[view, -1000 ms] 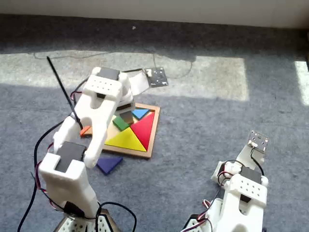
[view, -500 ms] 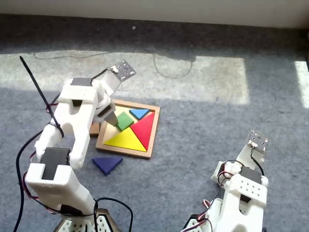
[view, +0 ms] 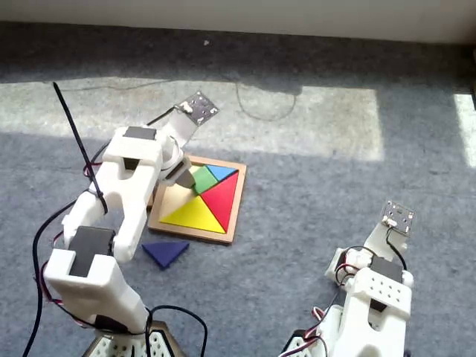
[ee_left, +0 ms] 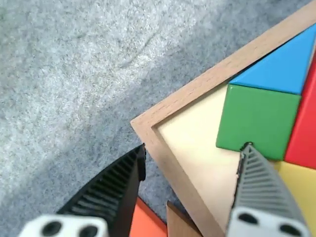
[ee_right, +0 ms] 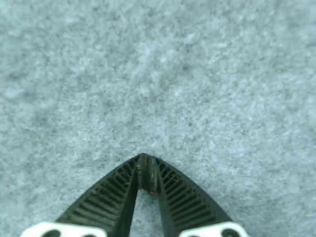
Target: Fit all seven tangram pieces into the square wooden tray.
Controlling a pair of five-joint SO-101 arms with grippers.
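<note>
The square wooden tray (view: 233,214) lies on the carpet and holds a yellow triangle (view: 195,214), a red triangle (view: 221,195), a green square (view: 202,179) and a light blue triangle (view: 222,172). My left gripper (view: 181,172) hangs open over the tray's far left corner. In the left wrist view the left gripper (ee_left: 192,148) straddles the tray rim (ee_left: 197,89), one fingertip at the edge of the green square (ee_left: 256,118). An orange piece (ee_left: 148,224) and a brown piece (ee_left: 174,217) lie just outside the tray. My right gripper (ee_right: 143,165) is shut over bare carpet.
A dark blue triangle (view: 166,251) lies on the carpet near the tray's front left corner. The right arm (view: 375,286) sits folded at the front right. A thin cable (view: 253,100) runs across the sunlit strip of carpet behind the tray.
The left arm has sunk a little and is still moving over the tray's far left corner. The green square has slid from mid-tray up against the light blue triangle. The right arm is unmoved.
</note>
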